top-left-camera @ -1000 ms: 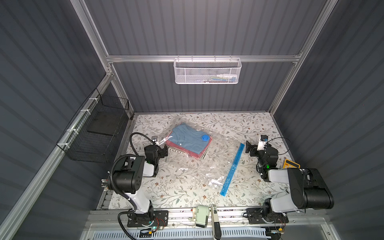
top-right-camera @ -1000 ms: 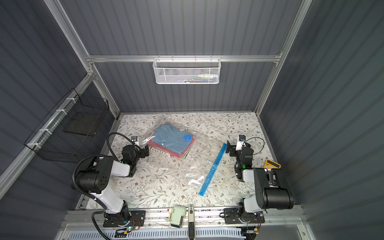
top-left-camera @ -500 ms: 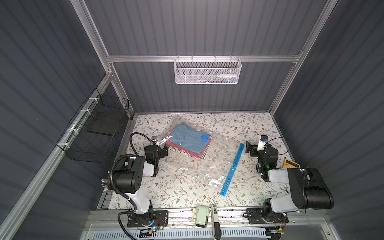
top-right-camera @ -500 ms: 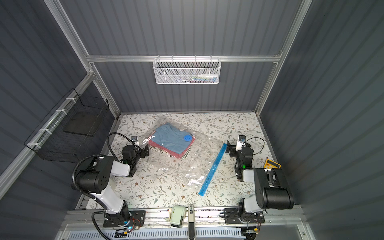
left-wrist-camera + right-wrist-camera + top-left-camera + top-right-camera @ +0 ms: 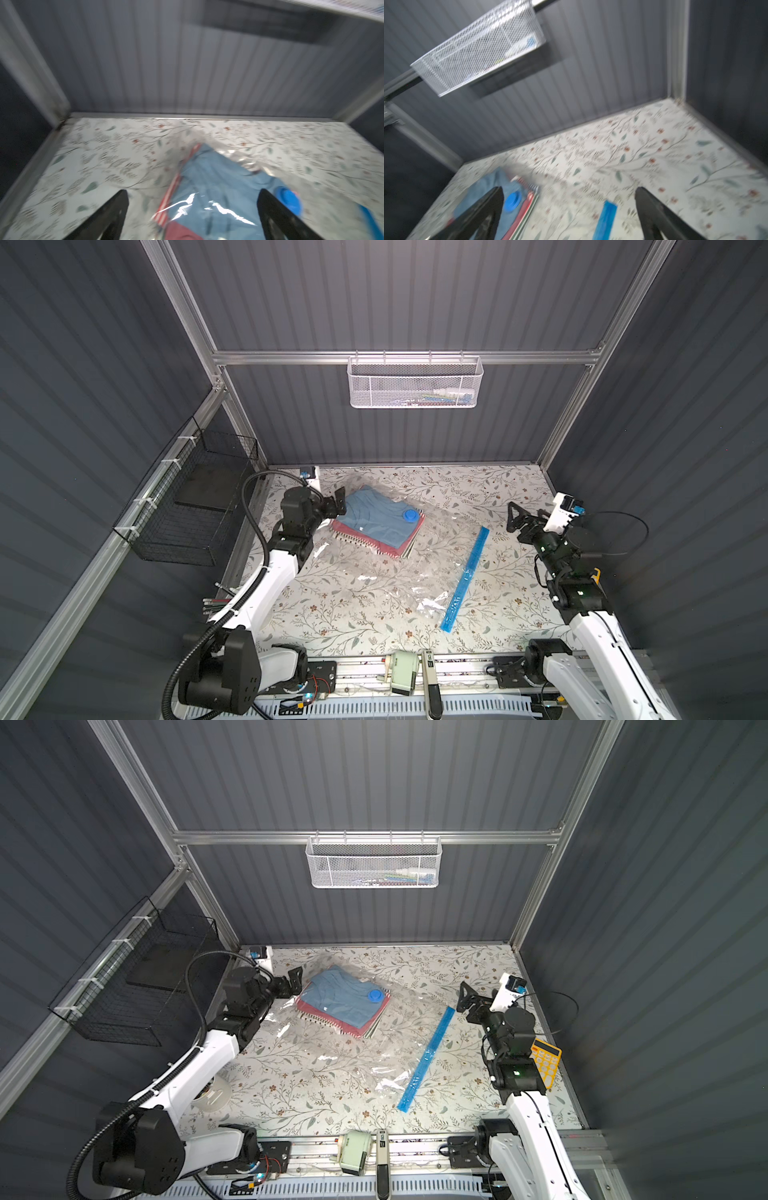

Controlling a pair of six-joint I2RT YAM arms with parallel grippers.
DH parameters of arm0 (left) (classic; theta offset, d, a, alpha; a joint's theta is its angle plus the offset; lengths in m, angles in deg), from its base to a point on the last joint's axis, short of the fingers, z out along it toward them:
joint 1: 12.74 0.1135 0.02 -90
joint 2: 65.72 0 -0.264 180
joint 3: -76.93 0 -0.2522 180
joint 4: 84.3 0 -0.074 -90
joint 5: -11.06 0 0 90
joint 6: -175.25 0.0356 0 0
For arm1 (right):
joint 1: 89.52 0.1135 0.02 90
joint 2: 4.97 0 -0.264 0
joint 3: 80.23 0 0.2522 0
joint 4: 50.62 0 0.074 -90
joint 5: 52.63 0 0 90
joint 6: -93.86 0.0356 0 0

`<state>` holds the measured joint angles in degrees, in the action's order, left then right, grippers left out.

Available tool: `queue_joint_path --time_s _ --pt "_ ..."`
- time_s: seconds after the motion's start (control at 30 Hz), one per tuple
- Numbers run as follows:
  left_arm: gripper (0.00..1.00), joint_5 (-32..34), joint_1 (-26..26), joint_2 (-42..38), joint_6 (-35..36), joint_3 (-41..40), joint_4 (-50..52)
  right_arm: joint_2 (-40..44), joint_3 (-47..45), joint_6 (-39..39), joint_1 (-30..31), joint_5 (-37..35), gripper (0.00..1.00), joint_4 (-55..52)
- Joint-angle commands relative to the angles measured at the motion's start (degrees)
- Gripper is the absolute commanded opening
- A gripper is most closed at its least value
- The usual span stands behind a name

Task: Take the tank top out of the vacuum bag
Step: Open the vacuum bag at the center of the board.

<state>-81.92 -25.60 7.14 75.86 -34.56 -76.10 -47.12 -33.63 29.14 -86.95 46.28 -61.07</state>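
Observation:
The vacuum bag (image 5: 374, 572) lies flat and crinkled on the floral table, its blue zip strip (image 5: 465, 580) on the right and its round blue valve cap (image 5: 410, 514) over the clothes. Inside sits a folded stack with the blue tank top (image 5: 374, 518) above red and striped pieces. My left gripper (image 5: 337, 502) hovers open at the stack's left edge; in the left wrist view its fingers (image 5: 192, 194) straddle the bagged blue cloth (image 5: 218, 187). My right gripper (image 5: 515, 518) hangs open to the right of the zip strip (image 5: 605, 218), holding nothing (image 5: 569, 190).
A white mesh basket (image 5: 415, 383) hangs on the back wall and a black wire basket (image 5: 195, 506) on the left wall. A yellow calculator (image 5: 546, 1060) lies beside the right arm. A clear cup (image 5: 214, 1094) and a green device (image 5: 403, 672) sit near the front rail.
Both arms have unfolded from their low rest pose and risen. The left gripper has moved farther back and in over the stack's left edge. The bag has not moved.

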Motion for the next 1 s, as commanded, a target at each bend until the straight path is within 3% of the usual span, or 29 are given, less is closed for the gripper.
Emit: queue_joint_path --time_s 0.0,0.1,0.2,0.33,0.47,0.63,0.8,0.97 --pt "0.94 -21.68 -2.93 6.29 -3.76 7.13 23.39 -2.19 -3.05 11.94 5.35 11.88 0.98 -17.85" --pt "0.95 -26.07 -9.16 7.77 -2.00 9.62 28.63 -2.24 -7.41 18.19 10.51 15.21 0.89 -13.58" --pt "0.94 -21.83 -15.92 5.24 -2.68 7.24 30.15 -2.16 -10.87 21.53 13.64 14.96 0.86 -10.94" --pt "0.93 -11.84 -21.27 1.35 -4.80 1.92 30.46 -0.59 -12.43 21.71 14.39 13.34 0.82 -11.73" --pt "0.92 -6.39 -21.90 0.95 -5.20 -1.78 30.24 0.18 -13.73 21.04 14.38 10.99 0.80 -13.20" --pt "0.88 -6.09 -21.94 6.33 -4.05 2.06 30.32 -2.96 -14.66 21.68 14.40 10.97 0.80 -10.21" --pt "0.86 -8.23 -22.36 9.82 -5.12 5.08 28.99 -5.57 -14.41 21.22 14.39 7.39 0.64 -7.36" --pt "0.86 -8.68 -23.10 8.95 -6.19 3.61 28.10 -6.51 -13.18 20.56 14.39 4.32 0.55 -8.80"
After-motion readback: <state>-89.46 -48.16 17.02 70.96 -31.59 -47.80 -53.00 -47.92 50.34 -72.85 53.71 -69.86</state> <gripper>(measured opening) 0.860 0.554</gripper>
